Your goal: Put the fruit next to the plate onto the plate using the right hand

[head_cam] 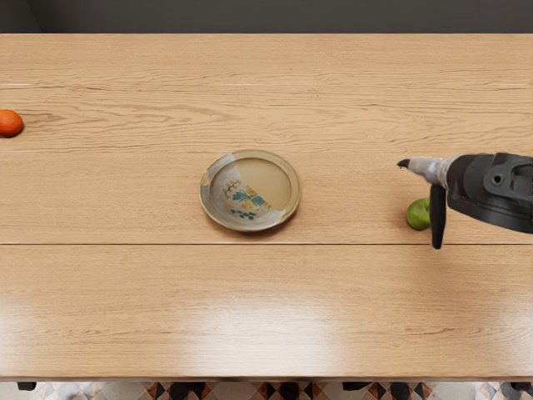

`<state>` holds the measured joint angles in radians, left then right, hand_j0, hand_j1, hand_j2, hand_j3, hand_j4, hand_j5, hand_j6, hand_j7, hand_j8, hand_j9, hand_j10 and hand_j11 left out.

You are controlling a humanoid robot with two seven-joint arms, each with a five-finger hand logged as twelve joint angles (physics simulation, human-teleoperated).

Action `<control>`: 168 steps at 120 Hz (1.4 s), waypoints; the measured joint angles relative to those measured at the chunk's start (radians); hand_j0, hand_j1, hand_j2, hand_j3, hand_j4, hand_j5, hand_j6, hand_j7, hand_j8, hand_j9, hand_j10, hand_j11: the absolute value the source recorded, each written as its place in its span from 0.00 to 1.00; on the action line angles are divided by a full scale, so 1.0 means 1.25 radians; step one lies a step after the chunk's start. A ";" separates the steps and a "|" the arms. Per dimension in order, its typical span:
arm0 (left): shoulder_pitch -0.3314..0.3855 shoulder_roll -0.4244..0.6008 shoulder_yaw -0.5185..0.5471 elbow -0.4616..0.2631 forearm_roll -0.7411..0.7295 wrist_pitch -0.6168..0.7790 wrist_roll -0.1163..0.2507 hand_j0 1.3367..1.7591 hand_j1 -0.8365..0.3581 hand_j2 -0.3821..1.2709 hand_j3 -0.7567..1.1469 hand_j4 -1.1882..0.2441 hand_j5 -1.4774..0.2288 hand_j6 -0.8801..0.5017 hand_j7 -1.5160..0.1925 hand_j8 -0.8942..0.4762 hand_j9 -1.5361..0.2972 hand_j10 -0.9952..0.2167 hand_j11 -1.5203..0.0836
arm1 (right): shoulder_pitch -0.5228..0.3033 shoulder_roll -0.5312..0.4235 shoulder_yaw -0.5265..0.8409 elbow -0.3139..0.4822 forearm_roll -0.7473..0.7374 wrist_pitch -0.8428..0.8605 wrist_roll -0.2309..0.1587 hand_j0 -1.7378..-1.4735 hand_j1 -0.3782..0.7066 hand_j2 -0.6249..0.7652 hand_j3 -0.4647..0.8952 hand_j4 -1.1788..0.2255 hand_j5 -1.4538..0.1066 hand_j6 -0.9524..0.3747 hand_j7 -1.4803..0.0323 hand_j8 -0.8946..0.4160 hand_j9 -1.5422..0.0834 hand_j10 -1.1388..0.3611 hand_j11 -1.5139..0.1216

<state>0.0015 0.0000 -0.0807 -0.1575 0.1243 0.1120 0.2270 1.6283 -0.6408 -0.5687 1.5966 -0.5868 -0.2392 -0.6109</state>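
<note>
The right hand (435, 185) is seen at the right side of the table (266, 308), its arm entering from the right edge. Its fingers (437, 223) are spread, one stretched towards the plate (250, 190) and one hanging down, and nothing is held. The green fruit (416, 214) is found on the wood just beside the hanging finger, well apart from the plate. An orange fruit (10, 123) is placed at the far left edge. The round green fruit could be knocked and sent rolling if the hand is lowered off-centre. It could be let slip by a loose closure during the carry, or bounced off the shallow plate by a high release
</note>
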 joint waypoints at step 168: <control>-0.009 0.000 -0.002 -0.004 0.000 0.000 0.000 0.76 0.98 0.23 0.40 0.82 0.86 0.63 0.88 0.64 0.83 0.81 0.94 | -0.134 0.036 0.002 -0.051 -0.112 -0.152 0.000 0.30 0.36 0.41 0.34 0.62 0.68 0.49 0.72 0.45 0.71 0.56 0.68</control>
<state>-0.0097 0.0000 -0.0830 -0.1620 0.1238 0.1120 0.2269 1.4613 -0.5961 -0.5661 1.5332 -0.7267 -0.4297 -0.6109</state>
